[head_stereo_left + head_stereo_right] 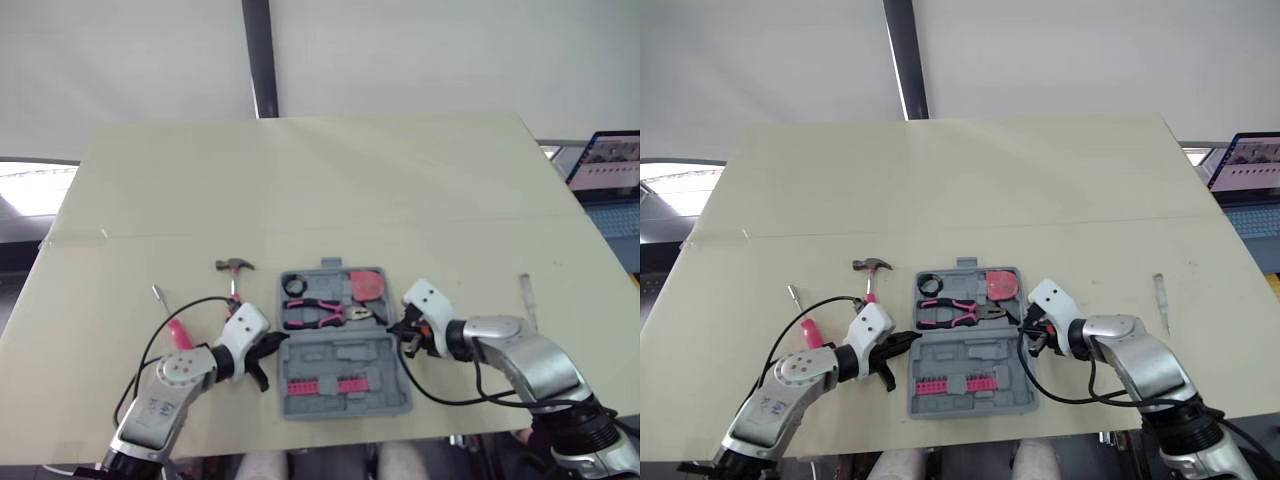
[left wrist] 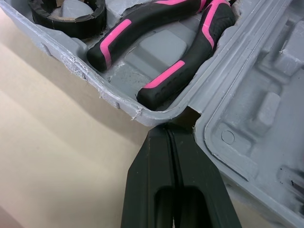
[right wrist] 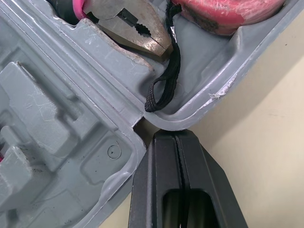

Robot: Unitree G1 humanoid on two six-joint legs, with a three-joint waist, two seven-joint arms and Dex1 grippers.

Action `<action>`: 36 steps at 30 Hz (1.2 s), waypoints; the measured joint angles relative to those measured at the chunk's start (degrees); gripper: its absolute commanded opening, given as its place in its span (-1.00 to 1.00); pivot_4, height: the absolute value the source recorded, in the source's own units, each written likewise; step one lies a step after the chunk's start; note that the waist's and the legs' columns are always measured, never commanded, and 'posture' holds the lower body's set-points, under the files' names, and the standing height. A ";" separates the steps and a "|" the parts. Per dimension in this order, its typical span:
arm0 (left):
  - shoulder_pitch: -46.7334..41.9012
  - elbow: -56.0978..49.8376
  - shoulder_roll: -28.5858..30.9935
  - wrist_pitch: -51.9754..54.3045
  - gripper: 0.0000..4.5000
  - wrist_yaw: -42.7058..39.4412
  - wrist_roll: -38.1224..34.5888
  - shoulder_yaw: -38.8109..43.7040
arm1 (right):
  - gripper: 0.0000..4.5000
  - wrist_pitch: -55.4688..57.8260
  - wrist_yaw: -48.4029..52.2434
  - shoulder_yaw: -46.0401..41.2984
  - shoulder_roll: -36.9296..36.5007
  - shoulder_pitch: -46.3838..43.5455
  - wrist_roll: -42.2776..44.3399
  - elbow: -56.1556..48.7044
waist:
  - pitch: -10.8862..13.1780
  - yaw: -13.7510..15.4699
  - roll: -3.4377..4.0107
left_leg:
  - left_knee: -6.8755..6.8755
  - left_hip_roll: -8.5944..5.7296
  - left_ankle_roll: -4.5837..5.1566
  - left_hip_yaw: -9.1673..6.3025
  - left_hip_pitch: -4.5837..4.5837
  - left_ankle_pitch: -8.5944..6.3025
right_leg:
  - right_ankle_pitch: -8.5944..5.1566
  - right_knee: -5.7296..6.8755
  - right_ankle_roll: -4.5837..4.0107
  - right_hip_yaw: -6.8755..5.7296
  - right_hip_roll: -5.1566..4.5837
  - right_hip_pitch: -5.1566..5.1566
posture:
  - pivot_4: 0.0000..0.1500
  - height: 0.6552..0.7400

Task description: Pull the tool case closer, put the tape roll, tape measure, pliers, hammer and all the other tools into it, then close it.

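Left gripper (image 2: 170, 127) – fingers pressed fully together, holding nothing, tips up against the rim of the tool case (image 1: 345, 352) at the hinge notch on its left side. Right gripper (image 3: 176, 134) is the same: fingers closed flat on each other, empty, tips at the matching notch on the case's right side, just below the black wrist strap (image 3: 161, 90) that hangs off the tape measure (image 1: 367, 285). The case lies open and flat on the table (image 1: 330, 190), near the front edge, between the two grippers. The far half holds the tape roll (image 1: 296, 285) at left, the pliers (image 1: 320, 313) across the middle with the metal nose toward the right gripper, and the pink tape measure at right. The near half is mostly bare grey moulding, with a row of pink bits (image 1: 320, 386) near its front. The hammer (image 1: 235, 270) lies on the table just left of the case, outside it; the pink-handled screwdriver (image 1: 172, 320) is further left, and a slim pale tool (image 1: 526, 295) sits well apart on the right. Markings – two small round moulded stamps on the tray (image 2: 228, 137), nothing legible in them.
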 measured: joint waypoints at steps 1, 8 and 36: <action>0.00 0.00 0.00 0.00 -0.99 0.00 0.03 0.00 | -1.00 0.00 0.00 0.00 0.06 -0.01 -0.05 0.00 | 0.00 0.00 0.00 | 0.00 0.00 0.00 0.00 0.00 0.00 | 0.00 0.00 0.00 0.00 0.00 0.00 | 1.00 0.91; 0.00 -0.01 -0.05 0.01 -0.99 0.00 0.13 0.00 | -1.00 0.00 0.00 0.00 0.34 -0.01 -0.23 0.00 | 0.00 -0.01 -0.01 | 0.00 0.00 0.00 0.00 0.00 0.00 | 0.00 0.00 0.00 0.00 0.00 0.00 | 1.00 0.91; 1.78 -5.34 4.93 4.69 -0.99 -1.93 -2.63 3.31 | -1.00 -1.30 0.53 -6.86 -5.54 6.21 2.34 -1.37 | -0.01 0.11 -0.01 | -0.03 0.00 0.00 -0.01 -0.03 0.00 | 0.00 -0.04 0.00 -0.02 0.00 -0.02 | 1.00 0.91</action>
